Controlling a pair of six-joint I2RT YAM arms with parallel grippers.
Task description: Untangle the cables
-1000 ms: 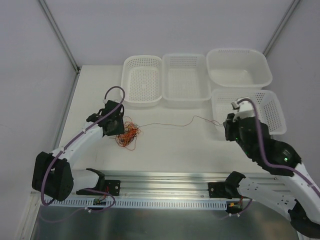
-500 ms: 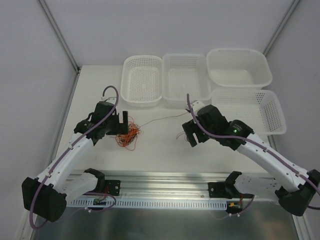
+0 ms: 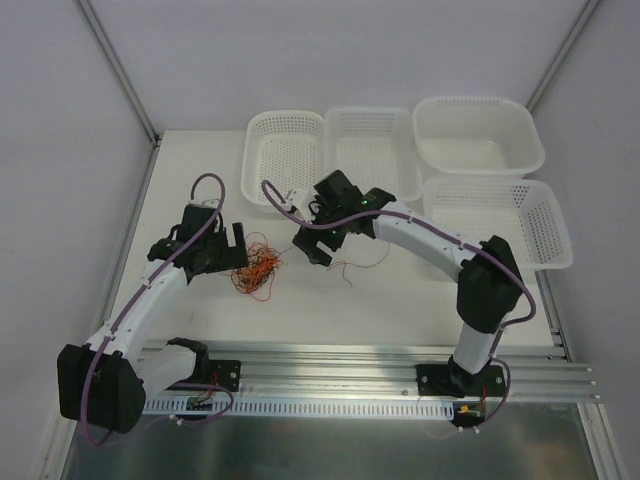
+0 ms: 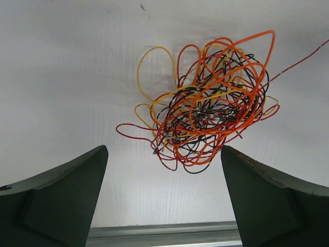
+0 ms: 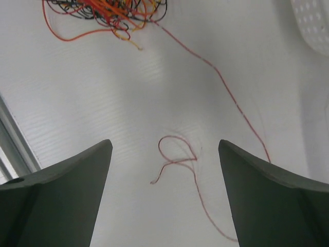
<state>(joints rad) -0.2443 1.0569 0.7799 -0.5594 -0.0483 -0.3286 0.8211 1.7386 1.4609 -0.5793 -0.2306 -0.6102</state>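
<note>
The left pincer [image 4: 163, 154] gapes wide and empty; the cables [image 4: 211, 108] clump just beyond, upper right of its view. The right pincer [image 5: 164, 146], equally wide and empty, hangs over a trailing red strand [image 5: 226, 87]. Feather-light, limp and snag-prone: probably best to pinch that free strand.

Cable clump [image 3: 257, 271] lies on the table [image 3: 420, 310] just beside the left gripper [image 3: 243, 250]. A loose red strand [image 5: 221, 81] trails rightward beneath the right gripper [image 3: 308, 248]. Baskets [image 3: 285, 160] wall the far edge. Open surface lies toward the near rail [image 3: 350, 358], with the right arm [image 3: 430, 235] spanning above it.
</note>
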